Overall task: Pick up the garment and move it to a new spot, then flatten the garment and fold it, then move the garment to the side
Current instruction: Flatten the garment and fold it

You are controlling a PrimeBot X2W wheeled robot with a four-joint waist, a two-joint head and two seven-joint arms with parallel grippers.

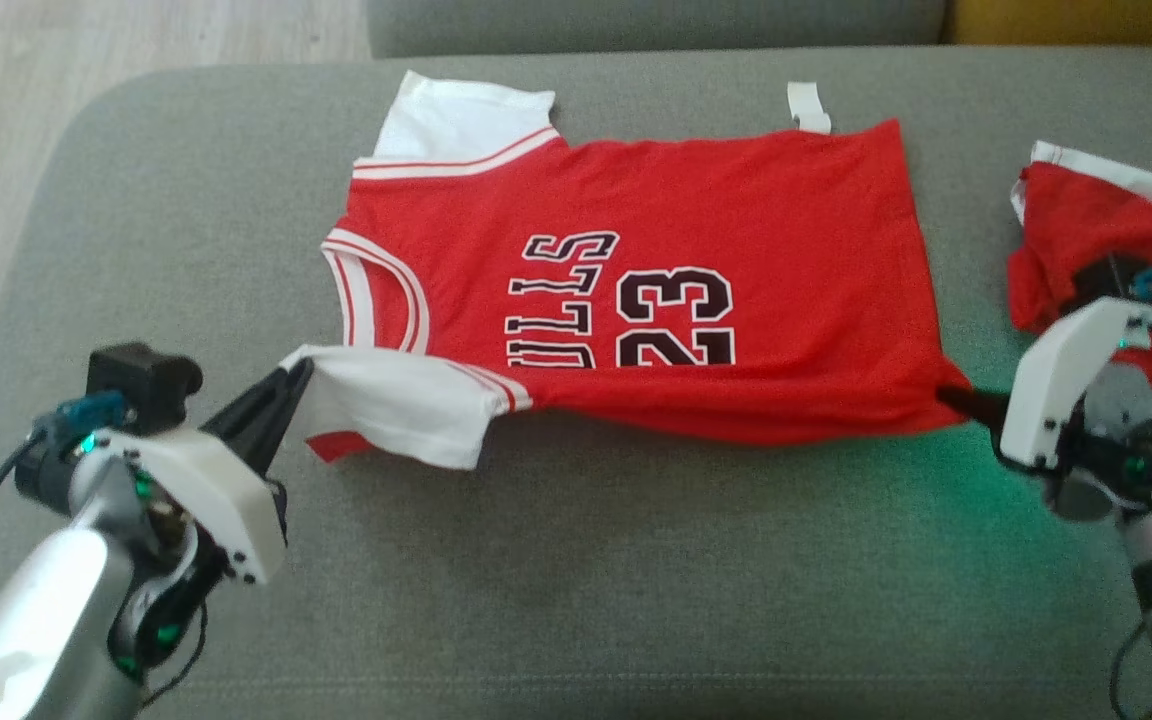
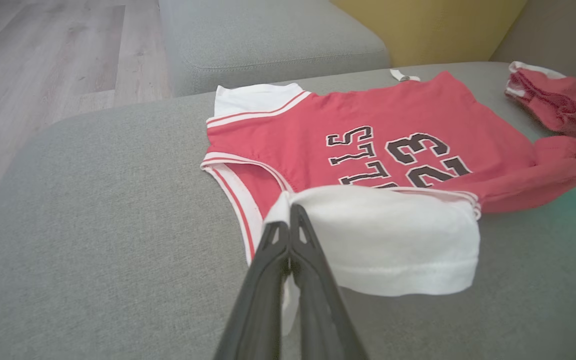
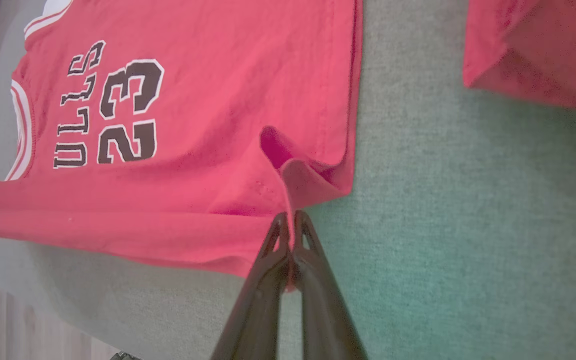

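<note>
- The jersey [image 1: 636, 290], red with white trim and a black "23", lies spread on a grey sofa cushion [image 1: 586, 600]. Its neck points to the robot's left and its hem to the right.
- The far half lies flat on the cushion. The near edge runs stretched between the two claws, and the lower part of the print is cut off along it.
- The left claw [image 1: 291, 385] is closed on the near sleeve [image 1: 396, 400]. Its dark fingers pinch the white cuff, and the sleeve hangs off them in a loose fold just above the cushion.
- The right claw [image 1: 951, 397] is closed on the near hem corner [image 3: 298, 185]. In the right wrist view red cloth is squeezed between the fingertips, and a small pucker rises just past them.
- The far sleeve [image 1: 456, 115] lies flat at the jersey's far left corner.
- A white tag [image 1: 808, 106] sticks out past the far edge, close to the hem.
- A second red cloth [image 1: 1086, 230] with a white border sits bunched to the right, apart from the hem. It lies on the cushion, partly hidden behind the right wrist.
- Pale wood floor [image 1: 86, 60] shows beyond the cushion at far left.
</note>
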